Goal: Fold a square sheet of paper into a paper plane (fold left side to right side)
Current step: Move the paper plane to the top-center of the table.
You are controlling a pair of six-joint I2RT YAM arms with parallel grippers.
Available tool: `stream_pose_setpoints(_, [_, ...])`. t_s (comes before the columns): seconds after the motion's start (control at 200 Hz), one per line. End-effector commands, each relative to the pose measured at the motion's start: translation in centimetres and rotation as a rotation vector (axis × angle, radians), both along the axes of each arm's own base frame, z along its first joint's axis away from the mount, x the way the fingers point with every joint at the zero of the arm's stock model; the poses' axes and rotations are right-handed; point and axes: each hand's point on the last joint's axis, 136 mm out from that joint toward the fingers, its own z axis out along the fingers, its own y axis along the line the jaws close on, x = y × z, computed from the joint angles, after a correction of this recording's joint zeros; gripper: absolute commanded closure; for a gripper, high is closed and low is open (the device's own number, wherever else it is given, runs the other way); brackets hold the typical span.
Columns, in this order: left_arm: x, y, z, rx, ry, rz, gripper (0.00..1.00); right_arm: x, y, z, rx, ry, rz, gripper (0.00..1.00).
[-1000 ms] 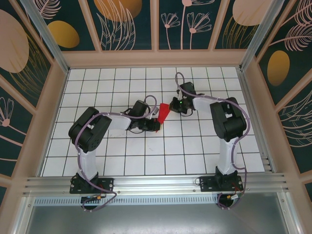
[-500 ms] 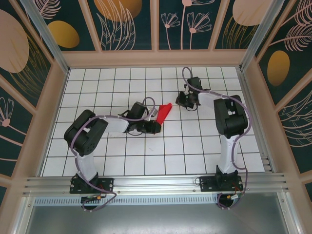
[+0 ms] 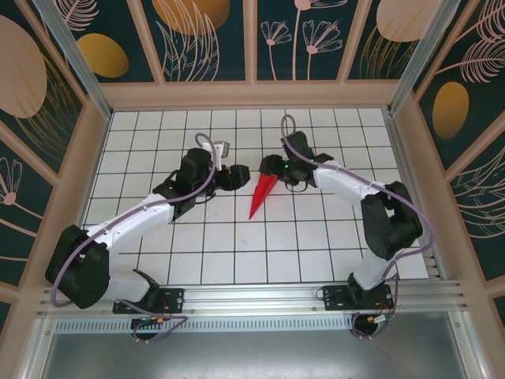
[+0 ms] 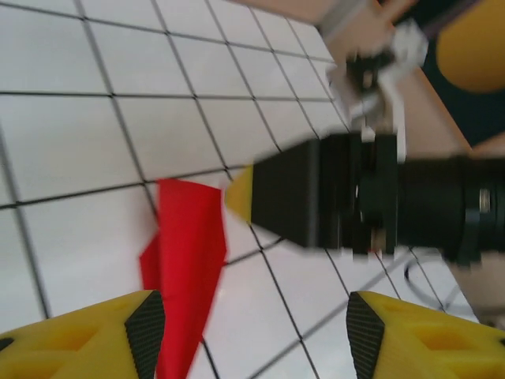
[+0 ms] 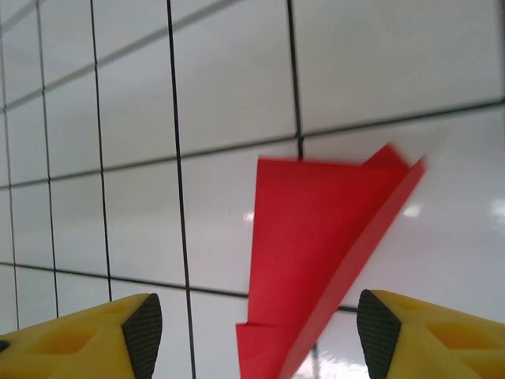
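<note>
On the left, a wall (image 3: 47, 118) with painted leaves and gold spots stands beside the white table (image 3: 158, 260) with black squares. The left arm (image 3: 134, 217) stretches long and high over the table. The left gripper (image 3: 239, 175) is wide open and holds nothing. In its own camera, its yellow fingers (image 4: 79, 339) stand far apart above the squares.

Just to its right lies the paper plane (image 3: 260, 196). It is a thin red dart lying on the squares, with its sharp tip pointing at the near edge (the wide end is on the far side). The right gripper (image 3: 270, 167) hangs right at that wide end. It is open and empty too, and the red paper shows between its yellow fingers (image 5: 442, 339). Seen from the left wrist, its black body blocks part of the table. The right arm (image 3: 379, 213) bends behind it. A metal rail (image 3: 252, 296) runs along the near edge.
</note>
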Motion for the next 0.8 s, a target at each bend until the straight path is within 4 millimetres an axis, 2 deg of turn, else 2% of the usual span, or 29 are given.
stream_pose_setpoints(0.0, [1.1,3.0,-1.9,0.1,0.013,0.158,0.35,-1.6,-0.4,-4.4,-0.089,0.132,-0.05,0.31])
stream_pose_setpoints(0.065, [1.1,3.1,-1.9,0.114,0.017,0.162,0.34,-2.0,-0.7,-5.2,-0.125,0.149,-0.055,0.32])
stream_pose_setpoints(0.125, [1.0,3.3,-2.1,0.122,0.021,0.164,0.34,-2.4,-1.1,-5.8,-0.136,0.161,-0.057,0.38])
stream_pose_setpoints(0.205, [1.0,3.4,-2.5,0.131,0.027,0.169,0.33,-2.8,-1.2,-6.4,-0.136,0.181,-0.042,0.57])
stream_pose_setpoints(0.295, [1.0,3.4,-2.6,0.133,0.03,0.169,0.33,-2.9,-1.2,-6.1,-0.118,0.174,-0.02,0.87])
stream_pose_setpoints(0.37, [1.1,3.3,-2.5,0.131,0.031,0.164,0.33,-2.6,-1.4,-5.3,-0.086,0.146,0.014,1.0])
stream_pose_setpoints(0.415, [1.1,3.3,-2.5,0.132,0.03,0.163,0.33,-3.1,-1.1,-5.0,-0.075,0.134,0.06,1.0])
stream_pose_setpoints(0.435, [1.1,3.2,-2.4,0.133,0.029,0.162,0.33,-2.6,-2.0,-5.0,-0.069,0.136,0.055,1.0])
stream_pose_setpoints(0.556, [1.1,3.3,-2.4,0.141,0.027,0.163,0.32,-2.6,-4.2,-5.2,-0.044,0.129,0.136,1.0])
stream_pose_setpoints(0.641, [1.1,3.4,-2.4,0.143,0.026,0.167,0.32,-2.2,-6.5,-5.7,-0.06,0.121,0.14,1.0])
stream_pose_setpoints(0.721, [1.2,3.4,-2.5,0.146,0.026,0.17,0.31,-1.6,-8.4,-5.8,-0.089,0.121,0.114,0.78])
stream_pose_setpoints(0.796, [1.3,3.6,-2.3,0.15,0.022,0.176,0.31,-1.1,-10.0,-5.2,-0.17,0.118,0.064,0.64])
